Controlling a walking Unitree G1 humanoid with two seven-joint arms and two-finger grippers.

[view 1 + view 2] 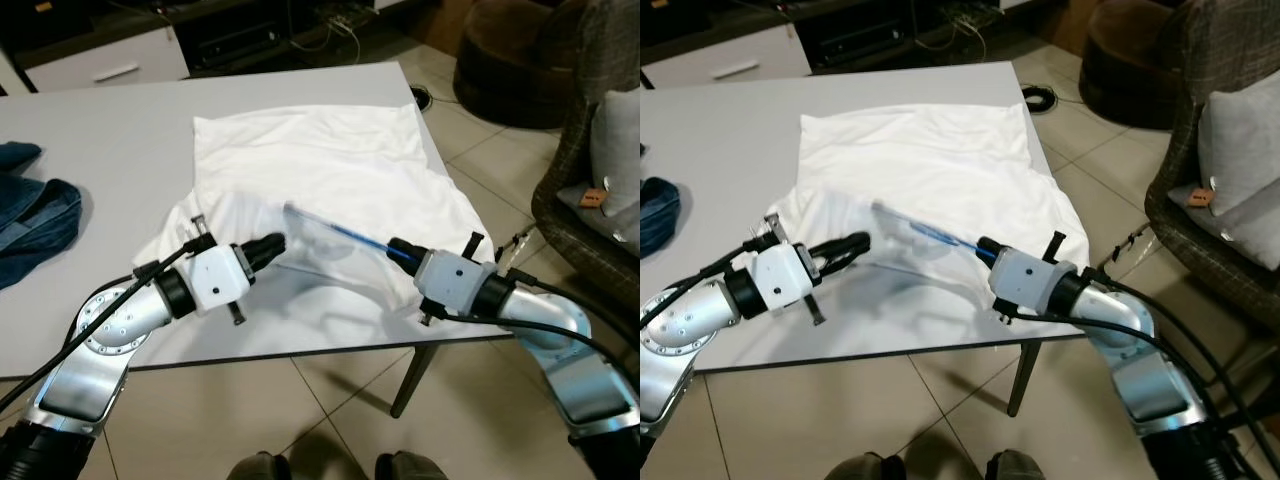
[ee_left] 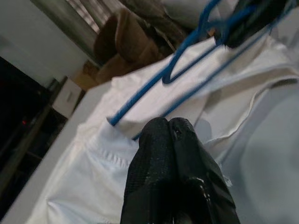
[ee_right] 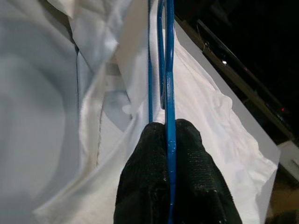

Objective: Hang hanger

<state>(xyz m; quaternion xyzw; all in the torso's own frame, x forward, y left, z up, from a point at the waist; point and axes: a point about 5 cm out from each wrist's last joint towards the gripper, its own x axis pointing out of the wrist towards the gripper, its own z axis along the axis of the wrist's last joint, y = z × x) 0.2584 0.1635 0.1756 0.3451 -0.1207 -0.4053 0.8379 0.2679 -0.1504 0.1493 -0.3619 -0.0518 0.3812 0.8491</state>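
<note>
**Hanger partly inside the shirt, still to be seated**

The right pincer [image 1: 397, 247] is closed on the blue hanger [image 3: 167, 70] and holds it above the white shirt [image 1: 320, 160], near the table's [image 1: 100, 130] front edge. One end of the hanger appears to be under the thin fabric. The left pincer [image 1: 272, 243] has its fingers pressed together; it seems to pinch the shirt cloth, but I cannot be sure. I judge the task as in progress: the hanger is not fully placed in the shirt, and hanging is still left. A blue denim garment [image 1: 30, 215] lies at the table's left edge.
</note>
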